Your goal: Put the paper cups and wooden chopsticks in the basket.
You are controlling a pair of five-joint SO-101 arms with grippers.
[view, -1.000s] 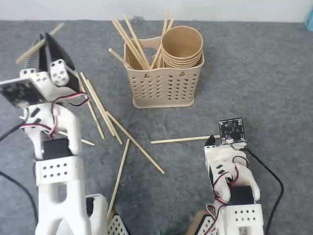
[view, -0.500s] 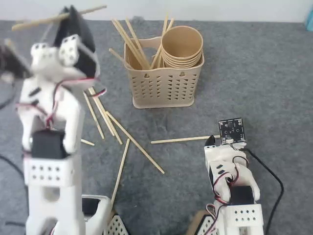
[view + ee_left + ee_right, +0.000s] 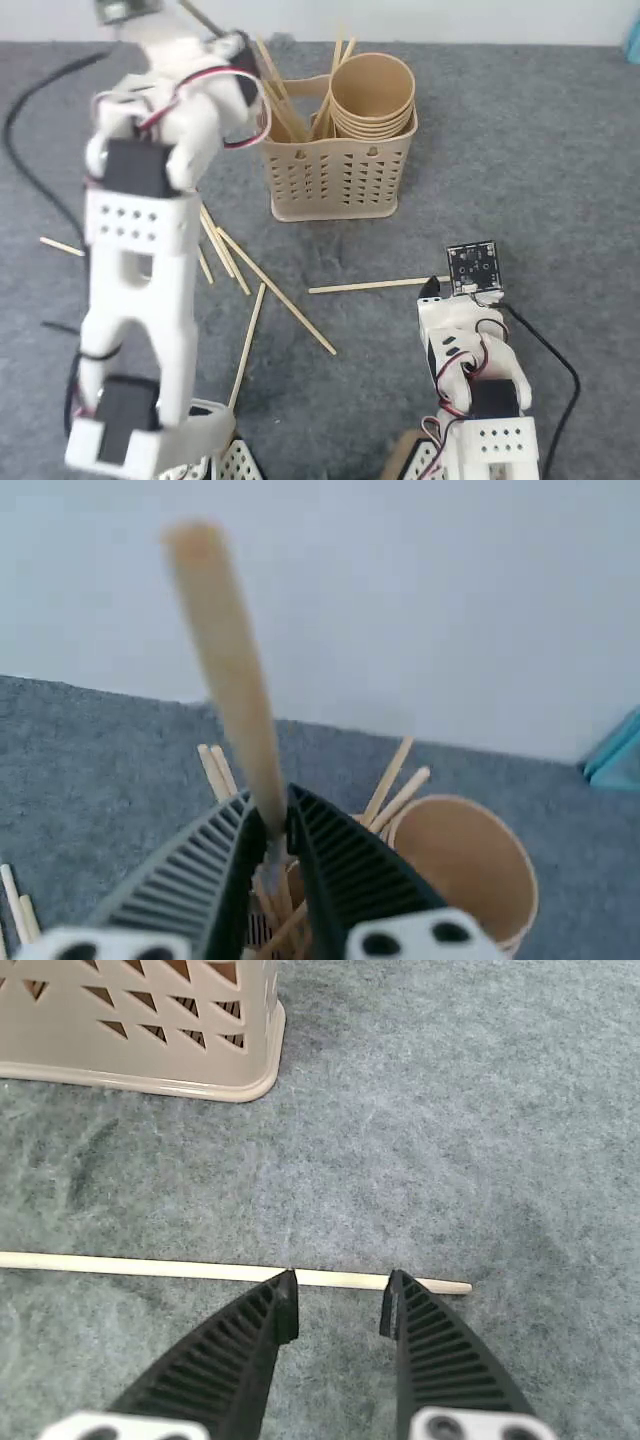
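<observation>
Your left claw [image 3: 268, 850] pinches a chopstick [image 3: 225, 660] up high, at 10 o'clock from the basket [image 3: 335, 180]. The cups [image 3: 372, 90] sit inside it. You are on the drop-in step: next, tip the chopstick over the rim and let go. Your right claw [image 3: 338, 1305] is spread over a loose stick [image 3: 150, 1268] at 5 o'clock from the basket.

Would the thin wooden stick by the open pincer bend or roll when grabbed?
The thin wooden chopstick lies straight, so likely stiff. Slim, probably light; gripped near its end, it may pivot. The fuzzy grey mat probably curbs rolling.
</observation>
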